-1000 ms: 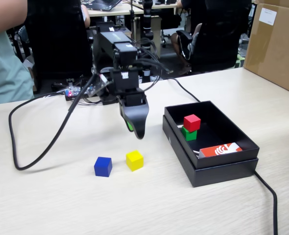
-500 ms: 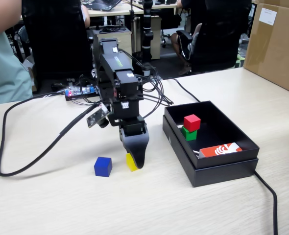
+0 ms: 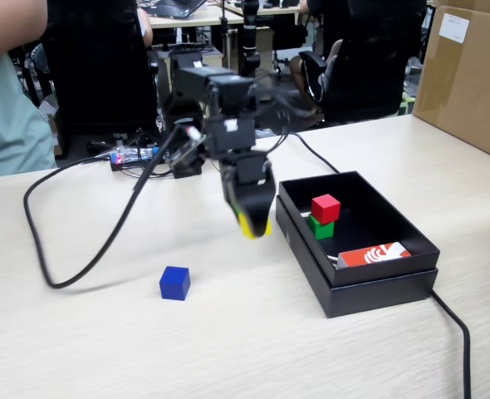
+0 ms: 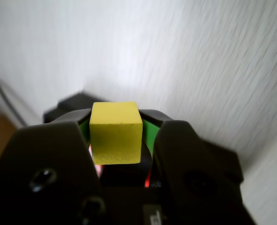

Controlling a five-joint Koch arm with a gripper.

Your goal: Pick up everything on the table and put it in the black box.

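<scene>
Above the table [image 3: 104, 341], just left of the black box [image 3: 411, 249] in the fixed view, the gripper [image 3: 253, 223] now carries the yellow cube [image 4: 116, 132], clamped between its jaws, lifted from beside the blue cube [image 3: 174, 283]. Red cube [image 3: 325, 208] apparently rests atop green cube [image 3: 320, 227] inside. Two cubes remain to be boxed.
</scene>
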